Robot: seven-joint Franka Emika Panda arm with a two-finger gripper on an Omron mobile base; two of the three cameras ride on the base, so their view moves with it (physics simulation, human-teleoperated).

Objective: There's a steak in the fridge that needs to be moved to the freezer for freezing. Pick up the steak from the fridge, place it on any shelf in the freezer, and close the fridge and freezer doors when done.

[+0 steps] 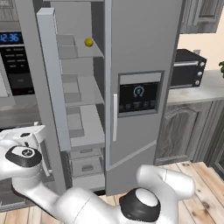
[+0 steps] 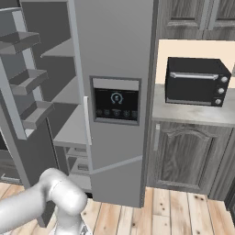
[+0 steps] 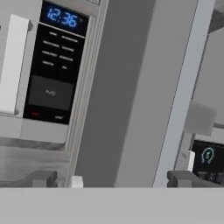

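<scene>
While the plain fridge door (image 1: pixel 52 78) stands swung out toward 9 o'clock of the left base view, the gripper (image 3: pixel 113 180) hangs at about 8 o'clock there, outside that door and near the wall oven (image 3: pixel 54 65). Its fingertips (image 3: pixel 41 178) are spread wide apart with nothing between them. In the hand view the oven's lit panel sits at 11 o'clock and the door's grey outer face runs through the middle, so the hand is aimed at the wrong side of the door.

I cannot tell which shelf holds the steak. The fridge (image 1: pixel 74 22) is open, and its upper shelves (image 1: pixel 89 89) carry a yellow ball (image 1: pixel 89 42) at 11 o'clock, which is not the target.

The step in hand looks like bringing the arm round the door's edge and into the compartment. To do it well, I would:
- swing wide of the door edge so the wrist does not knock it shut;
- keep the jaws spread on the way in;
- look over each shelf for the dark red-brown lump before committing;
- stay clear of the ball.

The freezer door (image 1: pixel 144 43), with its dispenser panel (image 1: pixel 139 95) at 3 o'clock, is shut and needs opening before any placing.
</scene>
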